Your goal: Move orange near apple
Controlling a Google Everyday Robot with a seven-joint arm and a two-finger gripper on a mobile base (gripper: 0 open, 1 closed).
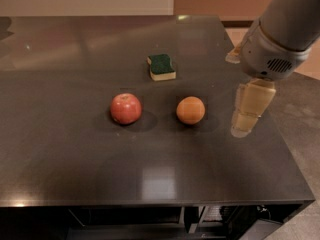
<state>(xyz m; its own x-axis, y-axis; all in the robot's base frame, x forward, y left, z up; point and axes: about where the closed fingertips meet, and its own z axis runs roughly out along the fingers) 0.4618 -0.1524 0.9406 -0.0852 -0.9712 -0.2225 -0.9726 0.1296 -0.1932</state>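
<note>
On the tabletop [75, 174] the orange [190, 110] rests between the apple [125, 108] and the gripper [247, 111], all 3 roughly in 1 row. The gripper hangs near the orange on the side away from the apple. It stands fully open, and nothing shows in its grasp. Being round, the orange has no long axis or heading. A sponge [161, 66] lies farther back.

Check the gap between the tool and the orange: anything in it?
Nothing. In the camera view, only bare tabletop lies between the tool, hanging to the right, and the orange. The sponge sits farther back, off that line.
</note>
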